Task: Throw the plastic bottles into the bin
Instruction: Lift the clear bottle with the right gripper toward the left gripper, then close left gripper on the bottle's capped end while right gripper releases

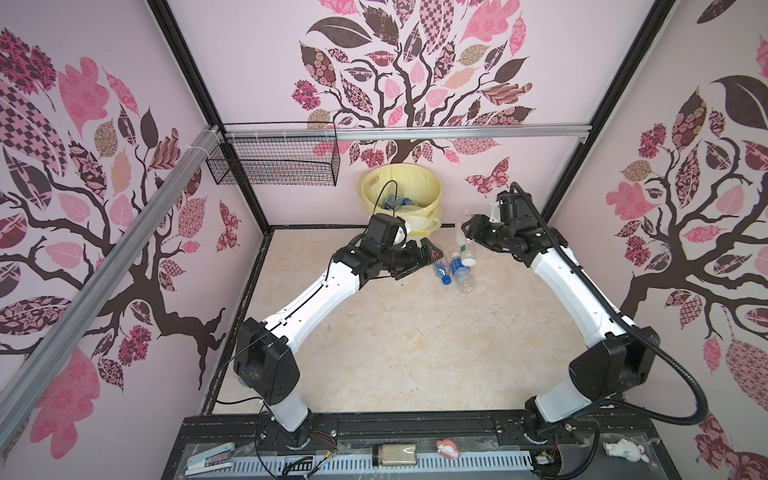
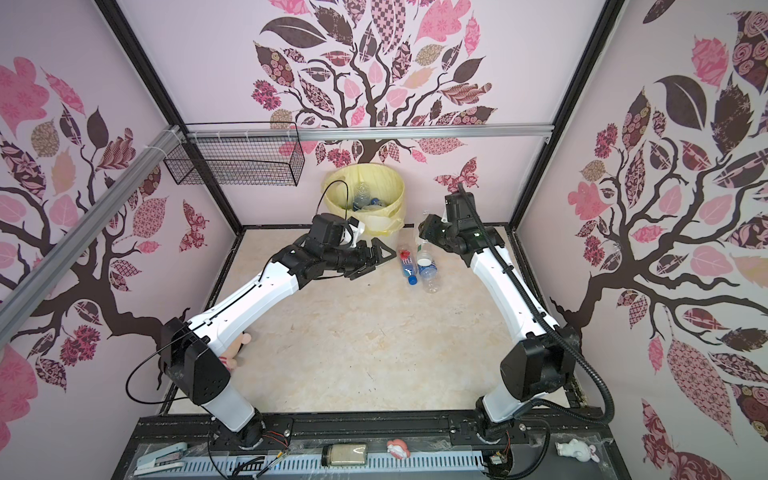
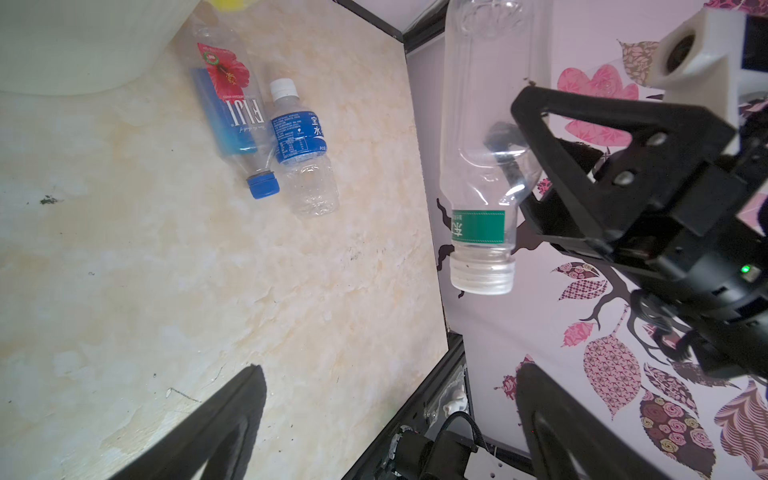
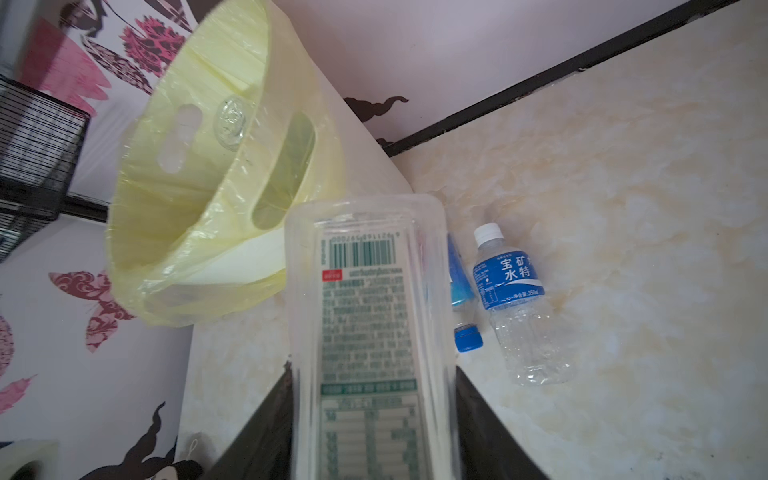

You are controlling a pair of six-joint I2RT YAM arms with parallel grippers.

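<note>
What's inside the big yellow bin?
Inside the bin, a few clear bottles with blue labels lie in a pile. The near wall hides the bottom, so the count is unclear.

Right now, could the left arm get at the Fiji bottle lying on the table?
Probably yes. The left gripper is open and empty, hovering well above the level of the Fiji bottle, with nothing between them. The blue-labelled bottle lies close along its far side, so it may get nudged.
</note>
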